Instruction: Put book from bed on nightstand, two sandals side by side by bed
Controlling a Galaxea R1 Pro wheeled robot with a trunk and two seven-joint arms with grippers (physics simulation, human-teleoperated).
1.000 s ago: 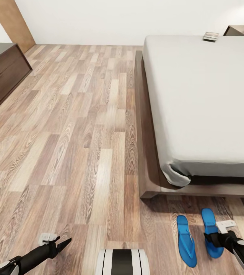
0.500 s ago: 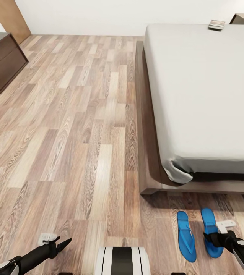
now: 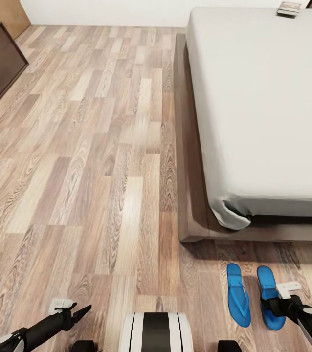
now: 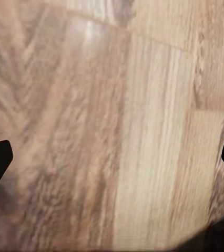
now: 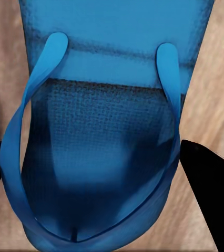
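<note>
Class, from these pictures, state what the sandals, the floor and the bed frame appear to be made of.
Sandals: probably foam or rubber, matte blue, with a fine pebbled sole. Floor: wood-look planks with visible grain, slight sheen. Bed frame: apparently dark wood, smooth finish.

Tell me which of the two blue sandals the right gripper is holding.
The right-hand sandal, the one farther from the robot's midline. The right gripper overlaps it, and the right wrist view shows its strap gripped between the fingers. The other sandal lies apart.

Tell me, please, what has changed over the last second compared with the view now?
The robot's body moved, carrying the head camera and arms together. The bed, book and left-hand sandal slid up the picture together. The right gripper still holds one sandal; the left gripper stays open, empty.
</note>
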